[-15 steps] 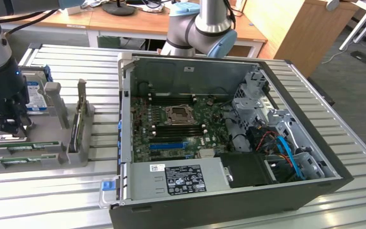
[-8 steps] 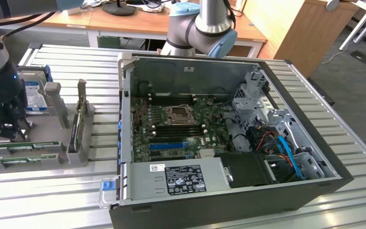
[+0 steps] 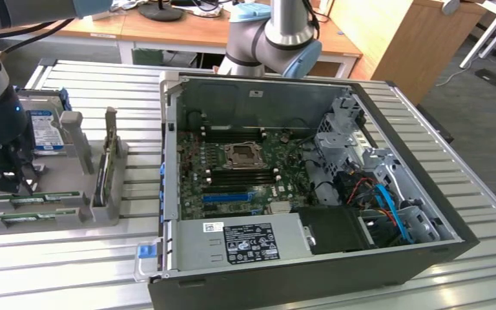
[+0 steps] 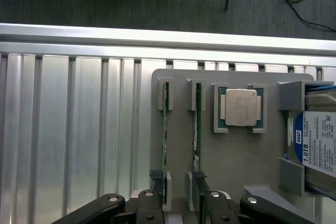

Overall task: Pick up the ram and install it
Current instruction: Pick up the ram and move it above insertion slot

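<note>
Gripper (image 4: 177, 182): jaws parted, empty, near ram (image 4: 164, 140).
I judge it light, stiff, fragile; grip flat faces mid-length.

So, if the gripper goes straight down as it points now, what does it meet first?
Probably one of the two ram sticks standing in the grey holder beneath the gripper; depth is unclear.
</note>
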`<state>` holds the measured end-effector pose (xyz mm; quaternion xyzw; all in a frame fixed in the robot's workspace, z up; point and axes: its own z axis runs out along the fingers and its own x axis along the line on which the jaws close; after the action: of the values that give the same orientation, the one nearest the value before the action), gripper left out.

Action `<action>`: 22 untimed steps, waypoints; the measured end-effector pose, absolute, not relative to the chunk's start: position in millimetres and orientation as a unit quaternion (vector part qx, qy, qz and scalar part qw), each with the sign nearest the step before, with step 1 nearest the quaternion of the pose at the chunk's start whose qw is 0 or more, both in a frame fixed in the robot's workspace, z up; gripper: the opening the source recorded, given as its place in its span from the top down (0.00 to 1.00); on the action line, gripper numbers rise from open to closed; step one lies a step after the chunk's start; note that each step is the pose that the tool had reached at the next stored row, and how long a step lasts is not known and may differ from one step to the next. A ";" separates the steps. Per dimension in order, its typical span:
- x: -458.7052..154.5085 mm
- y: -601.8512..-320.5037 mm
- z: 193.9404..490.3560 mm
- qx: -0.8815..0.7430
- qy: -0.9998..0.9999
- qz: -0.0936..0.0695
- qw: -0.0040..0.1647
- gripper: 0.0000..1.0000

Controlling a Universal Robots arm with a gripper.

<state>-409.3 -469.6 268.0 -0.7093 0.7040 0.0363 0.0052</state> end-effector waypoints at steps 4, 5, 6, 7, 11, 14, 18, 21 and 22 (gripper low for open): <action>-409.3 -469.7 267.1 -0.709 0.704 0.036 0.005 0.64; -409.3 -469.7 265.8 -0.709 0.704 0.036 0.005 0.64; -409.3 -469.7 264.1 -0.709 0.704 0.036 0.005 0.64; -409.3 -469.7 262.4 -0.709 0.704 0.036 0.005 0.64; -409.2 -469.7 255.7 -0.709 0.704 0.036 0.005 0.64; -409.3 -469.7 254.6 -0.709 0.704 0.036 0.005 0.64; -409.4 -474.0 254.5 -0.709 0.704 0.037 0.006 0.64; -409.4 -475.8 254.1 -0.709 0.704 0.037 0.006 0.64; -409.4 -475.9 252.7 -0.709 0.704 0.037 0.007 0.64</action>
<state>-409.4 -475.9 252.7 -0.7092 0.7040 0.0374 0.0066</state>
